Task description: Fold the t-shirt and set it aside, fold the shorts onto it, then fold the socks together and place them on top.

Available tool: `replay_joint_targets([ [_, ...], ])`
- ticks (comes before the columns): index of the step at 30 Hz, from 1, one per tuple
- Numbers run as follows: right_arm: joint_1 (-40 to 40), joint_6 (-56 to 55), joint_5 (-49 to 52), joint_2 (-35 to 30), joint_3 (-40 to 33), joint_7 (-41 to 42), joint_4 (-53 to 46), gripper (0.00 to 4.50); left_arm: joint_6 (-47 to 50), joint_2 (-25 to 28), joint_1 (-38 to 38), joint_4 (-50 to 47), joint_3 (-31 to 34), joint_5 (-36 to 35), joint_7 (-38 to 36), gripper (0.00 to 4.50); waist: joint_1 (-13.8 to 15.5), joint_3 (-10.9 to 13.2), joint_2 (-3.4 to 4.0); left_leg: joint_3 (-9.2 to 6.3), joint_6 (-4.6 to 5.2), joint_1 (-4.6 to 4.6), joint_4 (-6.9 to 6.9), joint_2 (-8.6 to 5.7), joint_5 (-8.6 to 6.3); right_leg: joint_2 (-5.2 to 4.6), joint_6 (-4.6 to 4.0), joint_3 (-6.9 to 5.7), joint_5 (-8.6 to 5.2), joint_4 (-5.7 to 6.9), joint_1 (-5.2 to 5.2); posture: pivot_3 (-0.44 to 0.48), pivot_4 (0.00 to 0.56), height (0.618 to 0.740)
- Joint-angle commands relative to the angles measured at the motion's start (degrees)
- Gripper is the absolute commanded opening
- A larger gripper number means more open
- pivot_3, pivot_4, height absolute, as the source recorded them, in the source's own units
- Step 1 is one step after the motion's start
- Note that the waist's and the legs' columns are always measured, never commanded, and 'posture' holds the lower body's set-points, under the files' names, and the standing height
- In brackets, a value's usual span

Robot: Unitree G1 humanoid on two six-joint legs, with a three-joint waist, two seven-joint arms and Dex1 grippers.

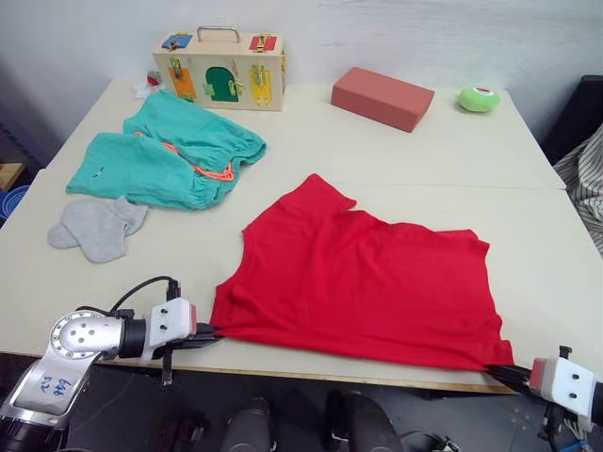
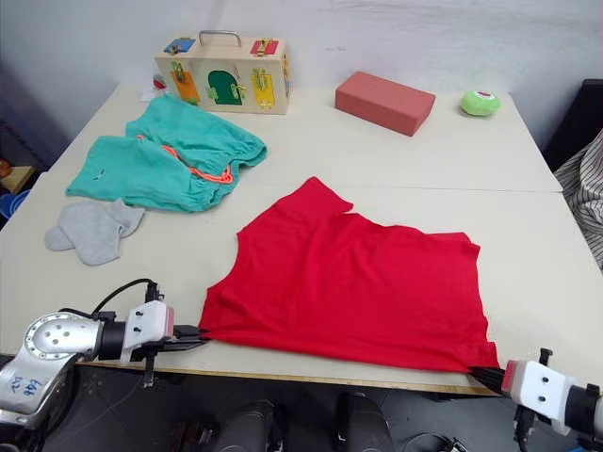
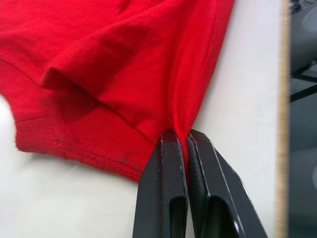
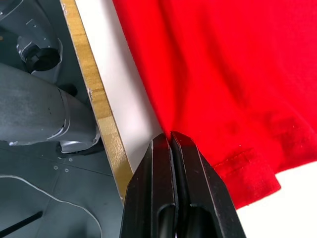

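The red t-shirt [image 1: 358,278] lies spread on the near half of the table, its lower edge along the front edge. My left gripper [image 1: 209,331] is shut on the t-shirt's near left corner, the cloth pinched between its fingers [image 3: 163,163]. At the near right corner my right gripper [image 1: 499,372] is shut on the t-shirt as well, its fingers [image 4: 158,163] clamping the edge beside the hem. The teal shorts [image 1: 170,155] with an orange drawstring lie crumpled at the far left. In front of them the grey socks [image 1: 97,229] rest together.
A wooden latch box [image 1: 220,71] stands at the back left, a salmon-red block [image 1: 382,97] at the back middle and a green ball [image 1: 479,99] at the back right. Striped fabric [image 1: 586,179] shows past the right edge. The table's front edge [image 4: 99,114] runs right beside both grippers.
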Motion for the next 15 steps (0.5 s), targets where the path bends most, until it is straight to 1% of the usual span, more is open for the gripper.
replay_joint_targets([
  [1,0.56,-1.3,-0.77,-0.71,-1.36,-0.68,3.3,0.0,0.88,0.99,3.18,-3.9,3.29,0.53,1.88,0.01,0.02,0.01,-0.02,0.0,0.01,0.0,0.0,0.0,-0.01,-0.01,0.01,0.01,0.01,-0.02,0.01,0.0,0.15,0.74],
  [6,0.69,-0.51,1.35,-0.38,-0.69,0.11,4.8,0.0,5.14,-0.83,8.94,-9.9,5.79,-0.25,6.24,0.01,0.07,0.03,-0.07,-0.02,0.02,0.02,0.01,0.0,-0.01,-0.02,0.01,0.02,0.01,-0.05,0.04,0.0,0.15,0.74],
  [13,1.41,-0.28,3.07,-0.02,-0.04,1.06,4.3,0.0,4.23,-1.82,11.81,-11.91,7.0,0.6,8.14,0.01,0.17,0.02,-0.09,-0.04,0.03,0.0,0.02,0.0,-0.01,-0.02,0.0,0.01,0.0,-0.05,0.05,0.0,0.15,0.74],
  [15,1.46,1.02,3.62,0.23,-0.27,0.58,4.22,0.0,4.71,-1.97,12.41,-12.32,7.32,-0.36,7.88,0.01,0.16,0.02,-0.09,-0.06,0.03,0.0,0.02,0.0,-0.01,-0.01,-0.01,-0.01,0.0,-0.05,0.05,0.0,0.15,0.74],
])
